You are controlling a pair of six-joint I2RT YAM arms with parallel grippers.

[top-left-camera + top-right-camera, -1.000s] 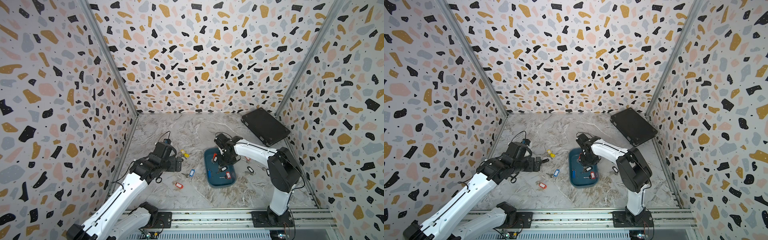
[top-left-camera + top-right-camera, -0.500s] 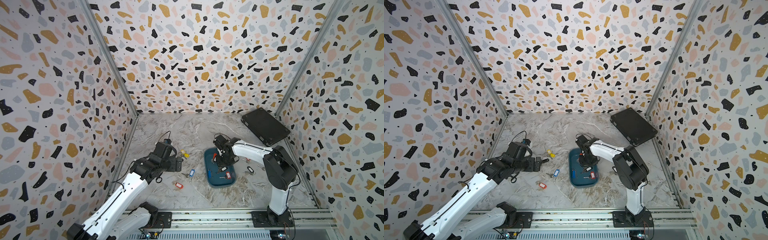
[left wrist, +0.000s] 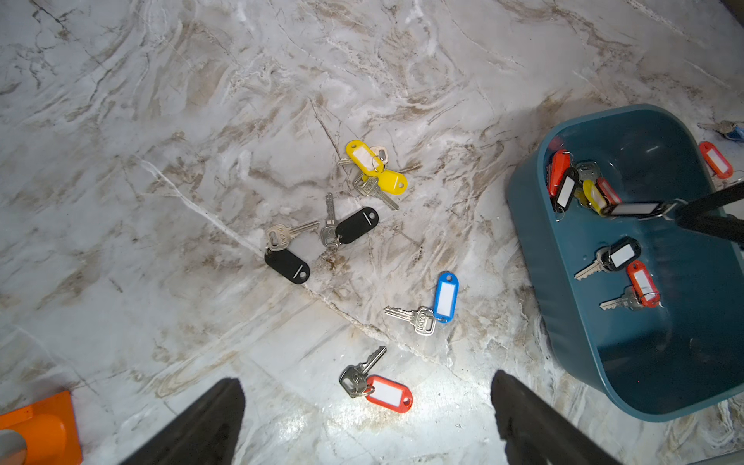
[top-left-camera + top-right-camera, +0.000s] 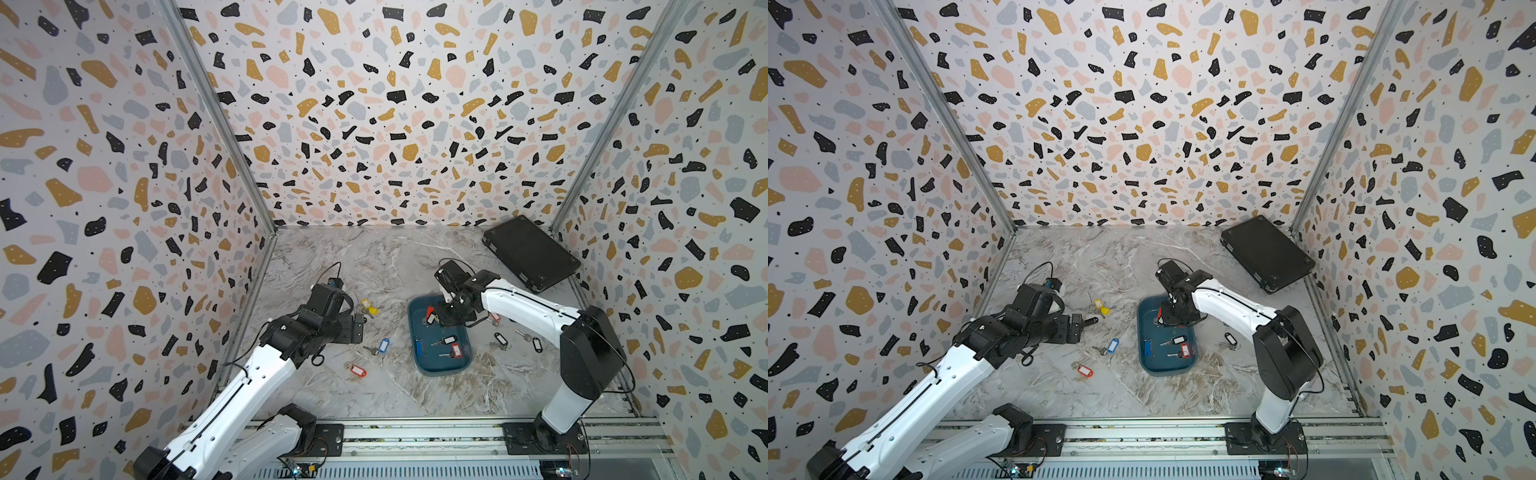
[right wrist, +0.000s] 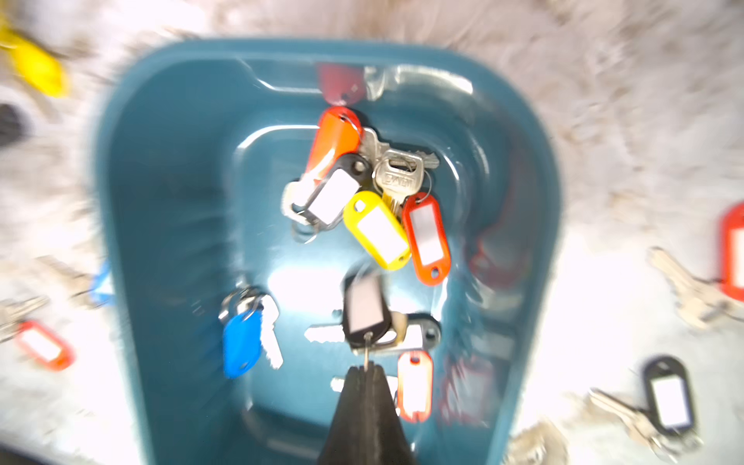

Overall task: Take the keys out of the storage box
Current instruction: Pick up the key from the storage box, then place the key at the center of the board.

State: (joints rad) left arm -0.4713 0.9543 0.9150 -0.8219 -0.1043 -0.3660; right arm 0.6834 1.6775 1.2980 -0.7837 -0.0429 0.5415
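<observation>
right end effector (image 5: 366,369) clamped on black-tag key (image 5: 364,310) ring, tag lengthwise ahead; left end effector (image 3: 366,382) apart.

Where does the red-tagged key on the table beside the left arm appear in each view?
Both top views: red-tagged key, lower middle, left of the storage box.
Left wrist: bottom centre.
Right wrist: left edge, blurred.
Shared landmark: the storage box.

One storage box (image 4: 441,371); one black case (image 4: 530,253). Eight keys (image 5: 376,229) in or over the box. Six more on the table (image 3: 161,120) to its left: two yellow-tagged, two black, one blue, one red.
</observation>
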